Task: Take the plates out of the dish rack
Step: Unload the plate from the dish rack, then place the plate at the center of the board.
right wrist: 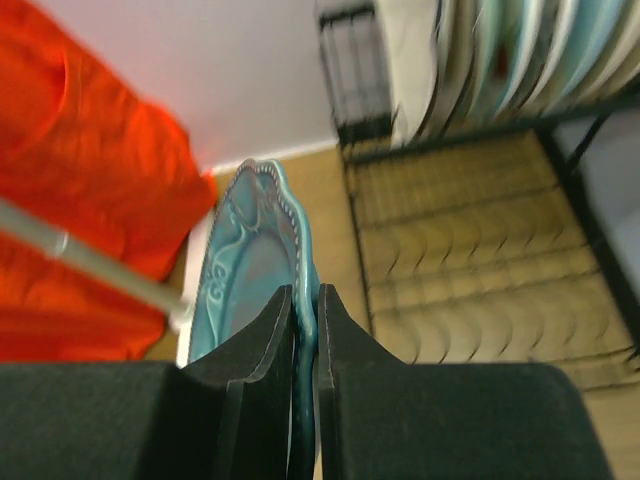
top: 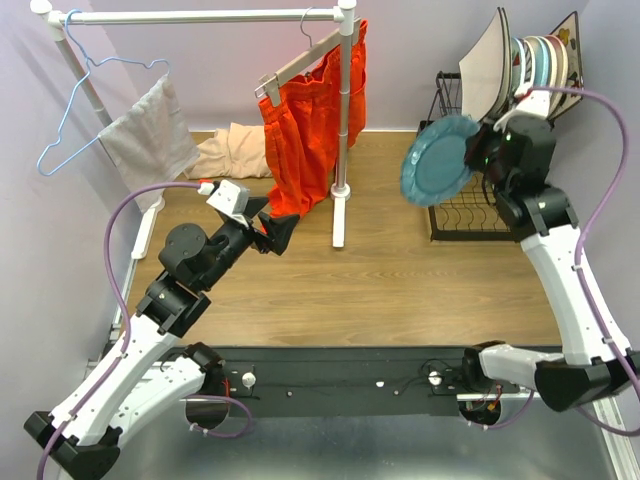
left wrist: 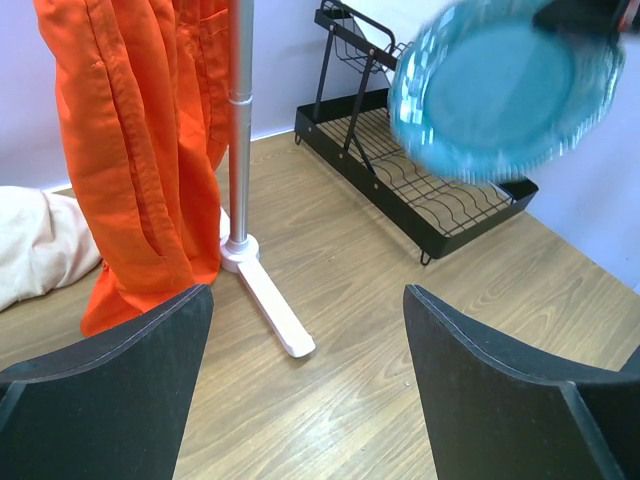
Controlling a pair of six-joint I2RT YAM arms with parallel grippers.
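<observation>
- Teal one is out: teal plate (top: 438, 160) sits edge-on between the fingers of the right gripper (top: 480, 152).
- Right wrist view: both fingers (right wrist: 268, 335) pinch the plate's near rim. The teal plate (right wrist: 245, 262) runs straight away from the camera, and the right gripper (right wrist: 305, 295) is narrowed down to plate thickness.
- The plate is held in the air, tilted, with its face towards the top camera. It is just left of the dish rack (top: 465, 215), off the rack's front-left corner and above the wooden table (top: 400, 290).
- Left wrist view: teal plate (left wrist: 500, 95) is motion-blurred and overlaps the upper part of the dish rack (left wrist: 400, 185).
- The remaining plates (top: 535, 62) stand on edge in the upper shelf slots at the back right. A square white plate (top: 485, 65) is at the left end of the row.
- Right wrist view shows the same row of plates (right wrist: 520, 50) above the grid base of the dish rack (right wrist: 480, 250), all blurred.
- Left gripper (top: 275, 235) has its jaws spread wide with nothing between them (left wrist: 308, 292). It hovers over the table near the foot of the white clothes rail (top: 345, 120), well apart from the rack.
- An orange garment (top: 300, 130) hangs on that rail, just beside the left gripper.
</observation>
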